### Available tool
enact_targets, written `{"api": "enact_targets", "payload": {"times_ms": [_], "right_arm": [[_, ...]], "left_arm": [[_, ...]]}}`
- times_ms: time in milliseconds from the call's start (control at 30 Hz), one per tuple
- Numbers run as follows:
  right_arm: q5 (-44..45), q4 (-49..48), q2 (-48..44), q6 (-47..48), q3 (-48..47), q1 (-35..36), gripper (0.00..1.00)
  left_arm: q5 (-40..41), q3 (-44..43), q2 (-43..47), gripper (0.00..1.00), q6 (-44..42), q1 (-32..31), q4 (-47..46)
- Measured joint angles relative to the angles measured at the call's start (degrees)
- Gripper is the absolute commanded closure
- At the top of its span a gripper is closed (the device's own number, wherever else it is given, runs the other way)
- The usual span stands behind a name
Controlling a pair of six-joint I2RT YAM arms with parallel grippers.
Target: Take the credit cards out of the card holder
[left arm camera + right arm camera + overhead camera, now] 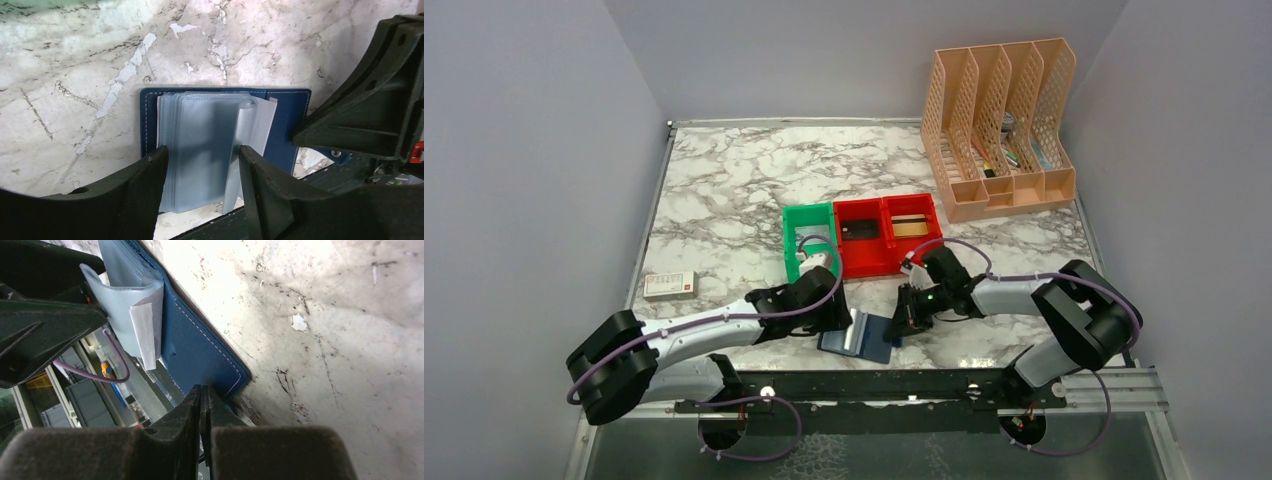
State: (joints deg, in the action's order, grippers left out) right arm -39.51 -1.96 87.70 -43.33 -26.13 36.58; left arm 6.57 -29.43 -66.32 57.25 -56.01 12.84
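Note:
The card holder (pixel 876 342) lies open on the marble by the table's front edge, navy cover down, with its stack of grey-blue plastic sleeves (pixel 200 145) lying on the left half of the cover. A white slip (pixel 268 116) pokes out behind one curled sleeve. No credit cards show clearly inside the sleeves. My left gripper (pixel 202 150) is open, its fingers straddling the sleeve stack from the near side without pinching it. My right gripper (pixel 204 390) is shut on the right corner of the navy cover (pixel 200 350), holding it down.
A green bin (pixel 809 240) and two joined red bins (pixel 889 235), with flat cards inside, sit just behind the arms. A peach file rack (pixel 999 130) stands at the back right. A small white and red box (pixel 670 285) lies at the left edge.

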Motion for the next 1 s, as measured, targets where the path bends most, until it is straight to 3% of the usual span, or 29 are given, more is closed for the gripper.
{"api": "enact_targets", "payload": {"times_ms": [333, 1000], "right_arm": [[0.00, 0.00, 0.07, 0.00, -0.02, 0.09, 0.94], [-0.07, 1.33, -0.39, -0.04, -0.09, 0.07, 0.94]], "left_arm": [[-1.68, 0.00, -1.22, 0.59, -0.13, 0.00, -0.33], [-4.61, 0.35, -9.14, 0.52, -1.38, 0.00, -16.04]]}}
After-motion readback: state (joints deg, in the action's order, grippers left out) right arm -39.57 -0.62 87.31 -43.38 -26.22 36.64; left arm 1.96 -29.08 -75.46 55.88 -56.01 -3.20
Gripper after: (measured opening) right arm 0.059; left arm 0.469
